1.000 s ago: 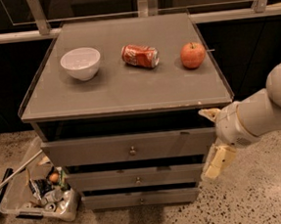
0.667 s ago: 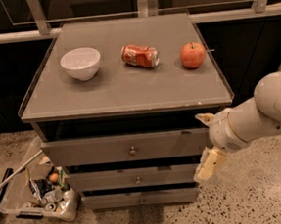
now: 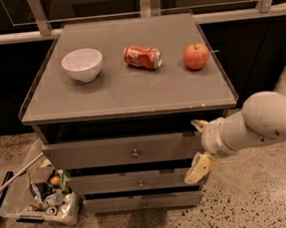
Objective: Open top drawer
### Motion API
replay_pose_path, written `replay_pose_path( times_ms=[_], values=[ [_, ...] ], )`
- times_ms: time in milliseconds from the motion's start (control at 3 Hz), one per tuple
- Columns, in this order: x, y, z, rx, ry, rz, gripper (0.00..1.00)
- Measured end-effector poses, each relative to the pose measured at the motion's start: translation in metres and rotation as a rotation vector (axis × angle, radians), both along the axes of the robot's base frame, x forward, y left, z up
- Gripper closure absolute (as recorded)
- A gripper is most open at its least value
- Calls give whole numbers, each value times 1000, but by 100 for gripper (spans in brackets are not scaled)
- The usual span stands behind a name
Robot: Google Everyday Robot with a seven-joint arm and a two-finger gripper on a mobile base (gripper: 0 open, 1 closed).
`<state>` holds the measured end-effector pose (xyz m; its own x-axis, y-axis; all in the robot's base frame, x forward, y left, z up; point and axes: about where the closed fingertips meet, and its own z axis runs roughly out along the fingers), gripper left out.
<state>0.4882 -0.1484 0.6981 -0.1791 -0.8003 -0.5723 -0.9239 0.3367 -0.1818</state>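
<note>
The top drawer (image 3: 101,152) is the widest grey front just under the tabletop, with a small round metal knob (image 3: 135,153) at its centre. A dark gap shows above its front; none of its box shows. My gripper (image 3: 198,147) is at the right end of this drawer front, level with it and well right of the knob. It is open, with one cream fingertip (image 3: 199,125) above and the other (image 3: 196,170) below, and holds nothing.
Two narrower grey drawers (image 3: 139,181) (image 3: 140,201) sit below. On the tabletop (image 3: 126,95) are a white bowl (image 3: 82,64), a lying red can (image 3: 142,56) and an apple (image 3: 196,56). A clear bin of litter (image 3: 40,197) stands on the floor at the left.
My gripper and arm have moved left, from beside the cabinet's right edge to the right end of the top drawer front. The drawers have not moved.
</note>
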Motion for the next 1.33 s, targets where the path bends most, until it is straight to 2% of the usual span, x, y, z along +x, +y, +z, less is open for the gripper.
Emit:
replay_pose_path(
  times_ms=[667,1333],
  values=[
    [20,13,-37,52,-40,33,0],
    [51,11,-30,38,-112,64,0]
  ],
)
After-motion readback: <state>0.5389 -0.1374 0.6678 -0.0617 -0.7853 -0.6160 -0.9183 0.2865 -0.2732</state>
